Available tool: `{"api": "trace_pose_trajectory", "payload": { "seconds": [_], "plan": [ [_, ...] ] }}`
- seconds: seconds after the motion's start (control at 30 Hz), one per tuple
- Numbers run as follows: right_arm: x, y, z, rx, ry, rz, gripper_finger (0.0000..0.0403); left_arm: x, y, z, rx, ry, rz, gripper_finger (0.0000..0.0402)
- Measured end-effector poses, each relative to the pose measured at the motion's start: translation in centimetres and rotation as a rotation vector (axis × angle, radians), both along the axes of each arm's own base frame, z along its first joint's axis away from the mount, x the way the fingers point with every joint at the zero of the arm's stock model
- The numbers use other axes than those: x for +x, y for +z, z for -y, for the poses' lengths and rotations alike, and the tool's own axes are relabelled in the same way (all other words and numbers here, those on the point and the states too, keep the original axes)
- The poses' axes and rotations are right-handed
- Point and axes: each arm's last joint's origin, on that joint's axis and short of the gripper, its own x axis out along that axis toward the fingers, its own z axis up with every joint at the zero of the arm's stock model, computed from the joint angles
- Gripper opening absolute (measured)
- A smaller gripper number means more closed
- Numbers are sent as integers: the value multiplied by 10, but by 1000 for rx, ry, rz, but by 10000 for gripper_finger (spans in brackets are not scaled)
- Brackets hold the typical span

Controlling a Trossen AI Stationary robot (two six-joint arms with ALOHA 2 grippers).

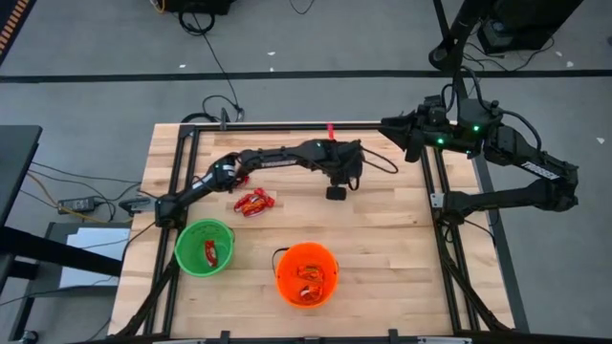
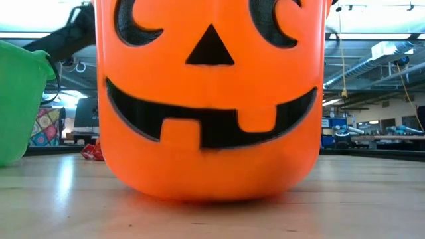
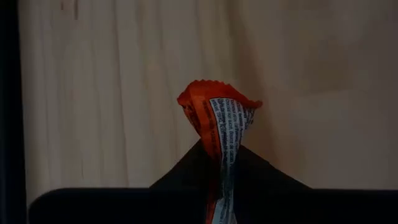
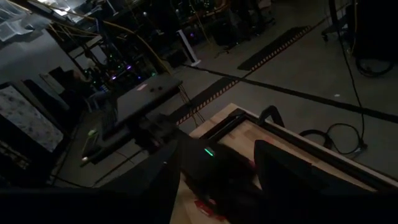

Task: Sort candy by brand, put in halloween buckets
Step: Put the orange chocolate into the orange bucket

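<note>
Two buckets stood near the table's front edge in the high view: the green bucket [image 1: 205, 247] with a red piece inside, the orange bucket [image 1: 307, 273] with orange-wrapped pieces. A pile of red candy [image 1: 254, 202] lay behind the green bucket. The left gripper [image 1: 336, 192] was down over the table's middle; the right gripper [image 1: 386, 123] waited at the back right corner, fingers spread.

Low view: the orange bucket's jack-o'-lantern face filled the frame.

Left wrist view: the left gripper pinched an orange candy wrapper [image 3: 218, 116].
</note>
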Motion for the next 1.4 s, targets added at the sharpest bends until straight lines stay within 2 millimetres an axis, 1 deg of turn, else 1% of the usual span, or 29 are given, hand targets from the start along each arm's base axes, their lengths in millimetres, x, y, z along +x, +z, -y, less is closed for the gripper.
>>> {"api": "trace_pose_trajectory", "payload": {
  "seconds": [0.13,0.2,0.27,0.33,0.43,0.53,0.6,0.7,0.77,0.8,0.9,1.17,1.27,1.4],
  "plan": [
    [0,0,1,-24,-16,-4,215,-15,43,12,-108,18,61,42],
    [0,1,1,-30,-21,1,215,-26,72,17,-176,29,123,33],
    [0,2,1,-34,-20,12,215,-39,101,23,-279,28,190,27],
    [0,3,1,-36,-20,20,215,-52,126,28,-416,16,241,25],
    [0,3,2,-38,-47,22,215,-71,161,35,-668,-13,304,26],
    [1,3,3,-31,-72,20,215,-92,193,45,-942,-55,311,27],
    [1,2,3,-26,-73,19,215,-103,208,54,-1081,-79,277,28],
    [3,2,2,-12,-69,21,215,-115,222,68,-1204,-108,217,28],
    [5,1,1,-10,-63,15,215,-120,227,78,-1273,-148,170,28],
    [6,1,1,-10,-58,13,215,-124,231,82,-1291,-168,160,28],
    [8,0,0,-15,-66,4,215,-126,236,99,-1311,-207,140,28],
    [13,-3,0,-16,-70,-19,215,-128,236,148,-1328,-351,57,28],
    [15,-4,1,-16,-69,-26,215,-133,236,162,-1320,-432,29,28],
    [18,-6,2,-10,-70,-33,215,-142,231,174,-1278,-504,-13,28]
  ]
}}
